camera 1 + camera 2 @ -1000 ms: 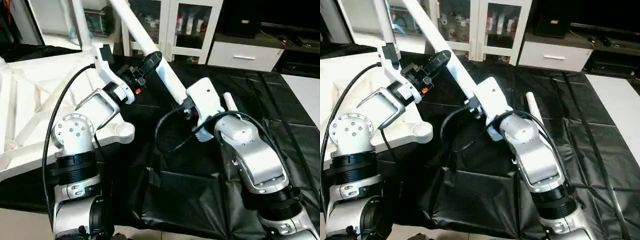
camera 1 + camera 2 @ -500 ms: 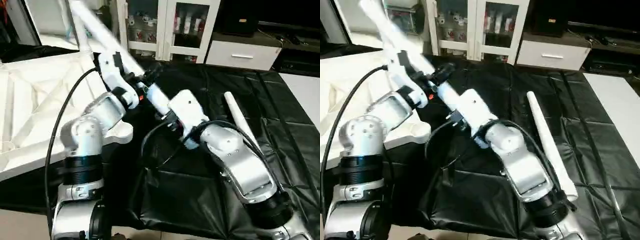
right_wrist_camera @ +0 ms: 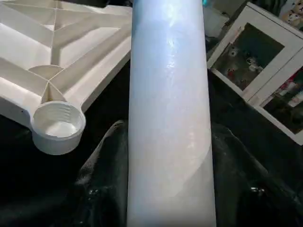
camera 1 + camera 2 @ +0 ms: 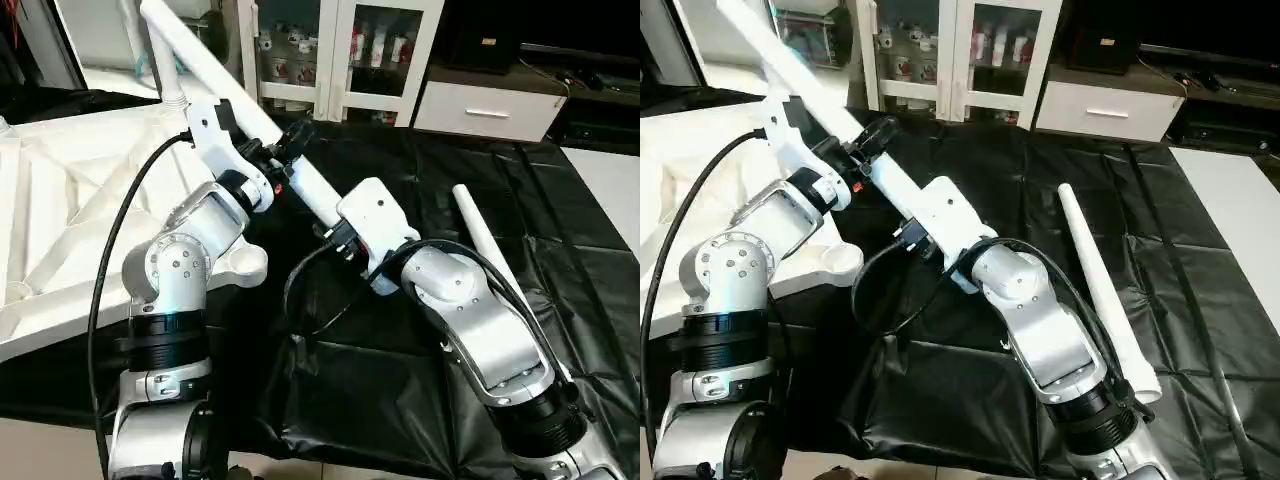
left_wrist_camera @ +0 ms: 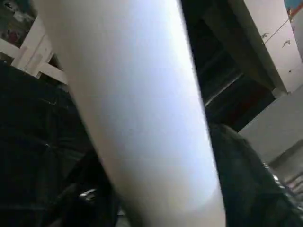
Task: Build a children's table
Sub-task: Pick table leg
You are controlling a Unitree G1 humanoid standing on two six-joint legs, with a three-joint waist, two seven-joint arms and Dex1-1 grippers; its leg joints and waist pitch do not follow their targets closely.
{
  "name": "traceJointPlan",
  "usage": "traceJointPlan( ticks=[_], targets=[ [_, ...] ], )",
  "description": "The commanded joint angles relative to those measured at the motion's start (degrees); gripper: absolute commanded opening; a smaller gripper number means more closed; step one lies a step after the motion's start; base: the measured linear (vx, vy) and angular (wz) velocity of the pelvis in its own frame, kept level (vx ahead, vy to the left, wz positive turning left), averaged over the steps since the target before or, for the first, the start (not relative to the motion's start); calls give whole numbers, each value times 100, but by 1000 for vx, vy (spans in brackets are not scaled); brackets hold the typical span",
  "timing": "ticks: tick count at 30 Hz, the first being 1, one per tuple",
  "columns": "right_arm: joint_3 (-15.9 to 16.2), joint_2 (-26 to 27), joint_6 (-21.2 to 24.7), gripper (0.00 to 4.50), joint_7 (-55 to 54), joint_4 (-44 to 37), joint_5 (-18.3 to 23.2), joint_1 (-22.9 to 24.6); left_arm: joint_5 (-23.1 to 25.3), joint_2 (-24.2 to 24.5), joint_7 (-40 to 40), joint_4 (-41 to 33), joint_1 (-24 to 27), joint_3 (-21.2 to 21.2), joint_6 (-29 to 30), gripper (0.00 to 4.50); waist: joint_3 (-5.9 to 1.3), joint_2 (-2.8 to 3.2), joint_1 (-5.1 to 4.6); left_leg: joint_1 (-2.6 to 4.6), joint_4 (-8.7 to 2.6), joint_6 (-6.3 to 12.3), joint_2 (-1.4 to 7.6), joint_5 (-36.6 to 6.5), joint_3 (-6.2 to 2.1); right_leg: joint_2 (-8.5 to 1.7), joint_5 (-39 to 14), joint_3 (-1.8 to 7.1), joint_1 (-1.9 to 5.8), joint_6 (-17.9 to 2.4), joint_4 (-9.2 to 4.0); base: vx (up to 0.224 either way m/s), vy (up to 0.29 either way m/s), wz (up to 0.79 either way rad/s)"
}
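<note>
we see an evenly lit room, bright overall, with soft light from above. the black table cover (image 4: 420, 360) throws glossy highlights off its creases, mostly near and to the right. the glass cabinet doors (image 4: 385, 45) at the far side show pale reflections. close to the wrist cameras, the white leg (image 3: 168, 118) carries a bluish sheen and, in the left wrist view, is badly out of focus with smeared edges.
</note>
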Motion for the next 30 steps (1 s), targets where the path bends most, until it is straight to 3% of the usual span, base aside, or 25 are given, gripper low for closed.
traceJointPlan(
  ticks=[1,5,6,10,16,17,18,19,20,21,22,23,24,25,26,27,28,29,30],
  targets=[
    [-106,36,2,182,-135,64,-99,-111,-63,-51,-23,-104,32,-111,67,234,-373,40,17,66,-365,-43,389,-555,-173,-633,-60,386,305,-1041,-440,0,0,0],
    [-103,61,14,182,-243,110,-176,-112,-64,-44,-27,-88,46,-135,42,220,-373,47,17,70,-367,-66,390,-584,-173,-631,-52,384,305,-1057,-442,0,0,0],
    [-96,62,3,182,-277,174,-223,-134,-44,-45,-39,-55,21,-152,40,210,-376,97,23,71,-367,-84,392,-586,-184,-638,-30,385,305,-1060,-433,0,0,0],
    [-94,100,-3,182,-289,208,-254,-160,-110,-64,-70,-31,-21,-135,72,200,-376,65,13,72,-370,-94,390,-602,-180,-623,45,383,315,-1066,-432,0,0,0],
    [-105,164,-85,182,-326,257,-256,-184,-134,-42,-2,32,-69,-38,-40,191,-380,101,7,71,-367,-125,391,-627,-184,-627,120,388,320,-1090,-430,0,0,0],
    [-151,206,-130,238,-341,242,-217,-192,-138,-16,-9,16,-90,-23,-54,190,-384,100,8,73,-367,-123,392,-616,-185,-624,151,385,321,-1092,-425,0,0,0],
    [-210,253,-170,252,-333,242,-159,-203,-143,11,-27,26,-121,-11,-68,189,-384,89,6,74,-367,-114,393,-617,-183,-630,172,386,321,-1101,-422,0,0,0],
    [-417,434,-155,252,-185,166,205,-171,-171,108,-93,63,-186,40,-77,188,-379,83,5,76,-372,-110,395,-625,-181,-630,156,385,319,-1104,-424,0,0,0],
    [-425,441,-154,258,-179,162,219,-169,-172,112,-95,64,-189,42,-78,187,-381,97,7,81,-374,-85,395,-666,-185,-631,109,386,309,-1088,-417,0,0,0],
    [-493,496,-156,285,-121,126,337,-147,-172,147,-112,74,-204,54,-95,184,-377,47,-7,79,-380,-71,397,-658,-178,-625,85,383,316,-1073,-425,0,0,0],
    [-696,570,-188,294,73,0,660,-117,-117,331,-195,111,-274,83,-163,180,-378,69,10,84,-375,-51,396,-625,-179,-640,80,385,312,-1065,-420,0,0,0],
    [-701,570,-191,294,81,-4,670,-115,-115,336,-196,113,-276,84,-165,180,-378,75,4,77,-374,-43,396,-620,-179,-637,80,387,311,-1049,-416,0,0,0],
    [-840,582,-219,304,274,-95,931,-86,-87,437,-222,162,-319,115,-204,177,-383,82,6,82,-375,-51,396,-594,-179,-627,103,383,308,-1032,-415,0,0,0],
    [-1014,545,-164,304,560,-223,1280,-57,-77,540,-251,231,-375,152,-220,177,-384,143,13,89,-372,-51,400,-595,-184,-630,173,383,302,-1034,-406,0,0,0],
    [-1085,506,-134,314,710,-290,1439,-40,-76,587,-273,259,-399,163,-219,177,-380,123,7,85,-376,-32,397,-638,-182,-617,177,380,309,-1018,-416,0,0,0],
    [-1322,310,-13,337,1186,-517,1898,5,-79,723,-325,348,-492,207,-198,177,-385,138,14,96,-376,-17,399,-671,-183,-612,224,376,311,-1010,-417,0,0,0],
    [-1325,307,-12,342,1193,-520,1903,5,-79,725,-326,350,-493,207,-198,177,-396,131,50,104,-366,1,410,-622,-189,-621,310,377,319,-1015,-401,0,0,0],
    [-1641,65,129,342,1619,-648,2325,14,-111,855,-471,445,-587,195,-142,177,-386,109,42,82,-377,1,415,-578,-190,-631,341,377,322,-1042,-395,0,0,0],
    [-1813,-34,172,358,1744,-657,2471,12,-128,917,-564,470,-608,168,-108,177,-388,103,86,95,-362,49,402,-551,-175,-634,268,377,324,-1063,-406,0,0,0]
  ],
)
